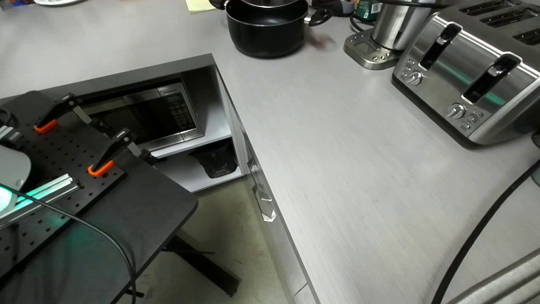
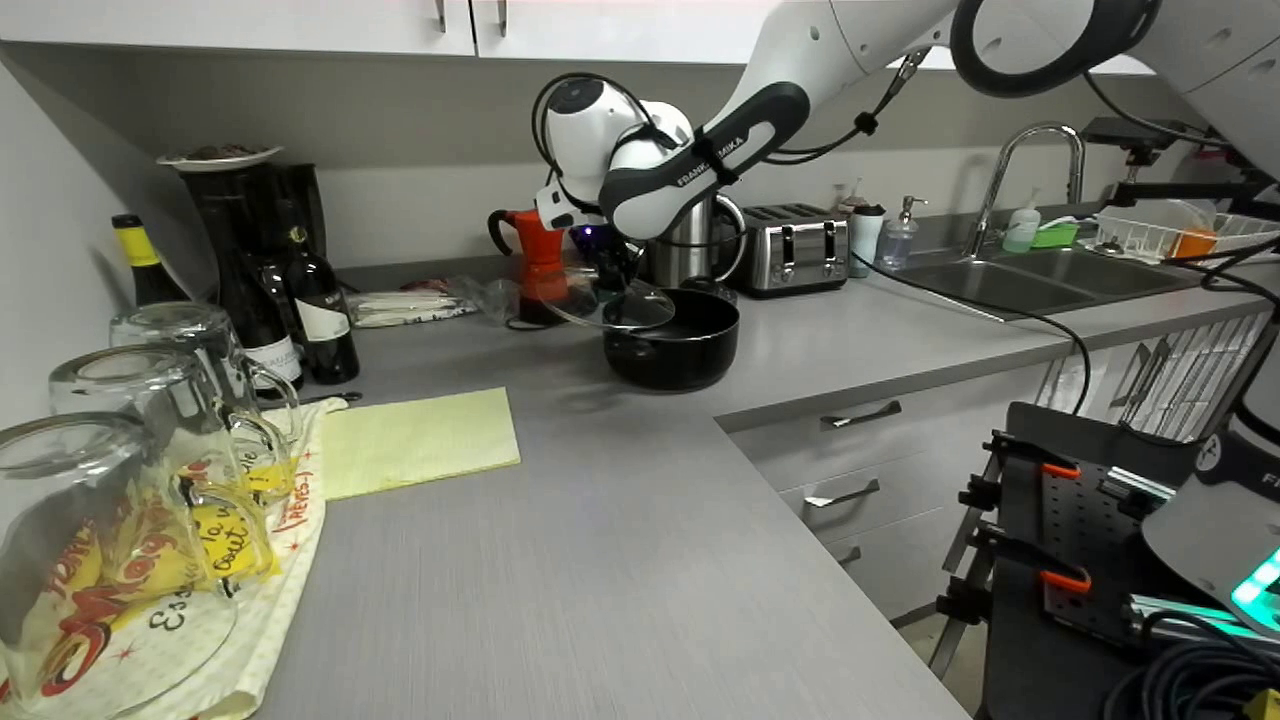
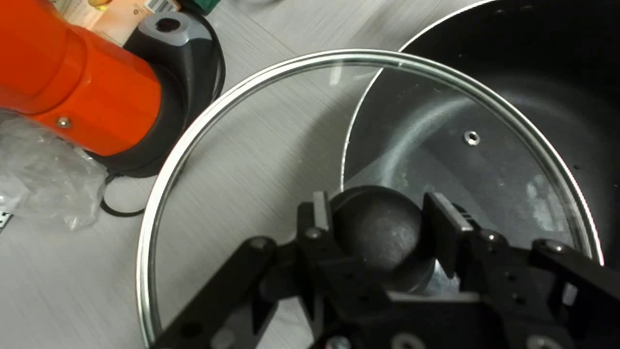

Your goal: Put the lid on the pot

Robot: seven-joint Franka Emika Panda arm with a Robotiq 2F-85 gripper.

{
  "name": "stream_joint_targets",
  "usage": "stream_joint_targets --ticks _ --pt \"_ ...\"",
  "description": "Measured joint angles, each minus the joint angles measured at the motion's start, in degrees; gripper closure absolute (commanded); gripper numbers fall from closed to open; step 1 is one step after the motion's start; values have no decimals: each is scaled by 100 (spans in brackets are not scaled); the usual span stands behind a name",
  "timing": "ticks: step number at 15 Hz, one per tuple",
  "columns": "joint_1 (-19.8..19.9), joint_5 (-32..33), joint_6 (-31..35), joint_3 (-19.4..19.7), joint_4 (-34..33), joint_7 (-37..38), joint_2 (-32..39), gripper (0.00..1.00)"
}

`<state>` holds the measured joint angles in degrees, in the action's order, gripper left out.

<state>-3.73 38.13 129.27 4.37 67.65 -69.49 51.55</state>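
The black pot (image 1: 266,41) stands on the grey counter near the inner corner, and it shows in both exterior views (image 2: 672,368). The wrist view shows its dark inside (image 3: 542,63) at the upper right. The round glass lid (image 3: 271,145) with a metal rim fills the middle of the wrist view. My gripper (image 3: 382,218) is shut on the lid's dark round knob, with a finger on each side. In an exterior view the lid (image 2: 647,306) hangs tilted, partly over the pot and partly beyond its side. I cannot tell whether it touches the pot's rim.
An orange moka pot (image 3: 92,92) and a crumpled plastic bag (image 3: 48,169) are close beside the lid. A steel kettle (image 2: 682,245) and a toaster (image 2: 795,250) stand behind the pot. Wine bottles (image 2: 322,310), glass mugs (image 2: 120,480) and a yellow cloth (image 2: 420,440) lie farther along.
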Motion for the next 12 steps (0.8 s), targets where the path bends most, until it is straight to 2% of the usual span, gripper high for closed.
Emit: stream_joint_targets --ticks 8,12 --pt "0 127 232 65 1984 1455 -1516 75" --pt "31 380 184 70 2713 1876 -2166 75"
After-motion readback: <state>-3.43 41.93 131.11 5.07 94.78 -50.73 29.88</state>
